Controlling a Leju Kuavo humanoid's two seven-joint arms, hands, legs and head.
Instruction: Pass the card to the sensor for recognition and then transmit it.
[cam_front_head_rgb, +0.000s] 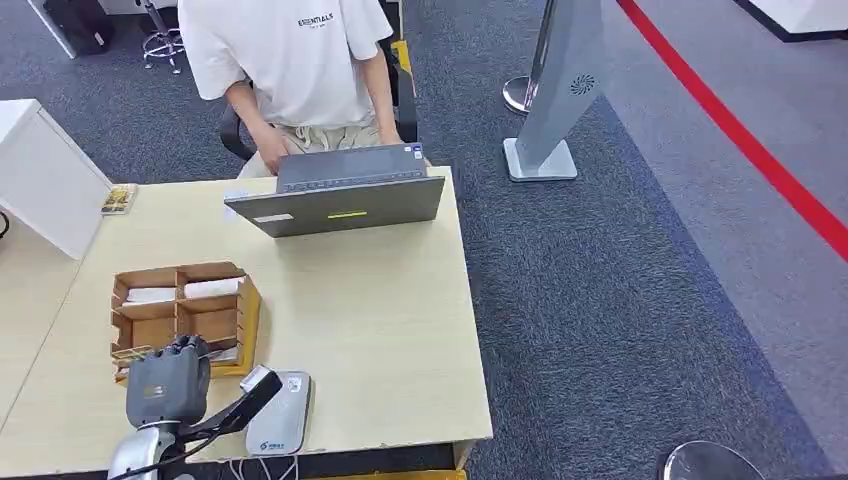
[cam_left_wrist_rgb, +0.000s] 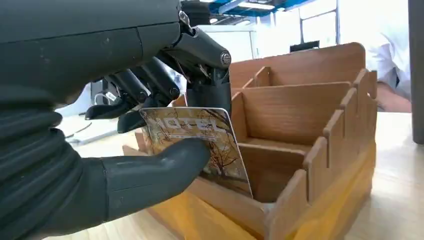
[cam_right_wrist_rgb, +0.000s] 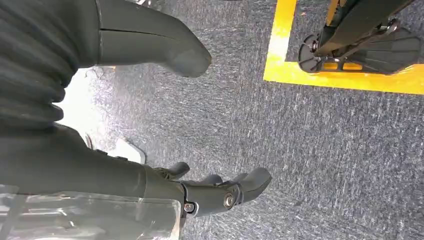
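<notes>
My left hand (cam_front_head_rgb: 170, 378) hovers at the near edge of the wooden card box (cam_front_head_rgb: 226, 326) on the desk. In the left wrist view my left hand (cam_left_wrist_rgb: 150, 115) pinches a printed card (cam_left_wrist_rgb: 200, 145) between thumb and fingers, the card standing in a near compartment of the wooden card box (cam_left_wrist_rgb: 310, 150). The grey card sensor (cam_front_head_rgb: 280, 415) lies flat on the desk just right of that hand. My right hand (cam_right_wrist_rgb: 210, 192) hangs over carpet, fingers apart, holding nothing.
A person in a white shirt (cam_front_head_rgb: 290, 50) sits behind an open laptop (cam_front_head_rgb: 345, 195) at the desk's far side. A white box (cam_front_head_rgb: 45, 175) stands at the left. A grey kiosk stand (cam_front_head_rgb: 555, 90) and a red floor line (cam_front_head_rgb: 740, 130) lie to the right.
</notes>
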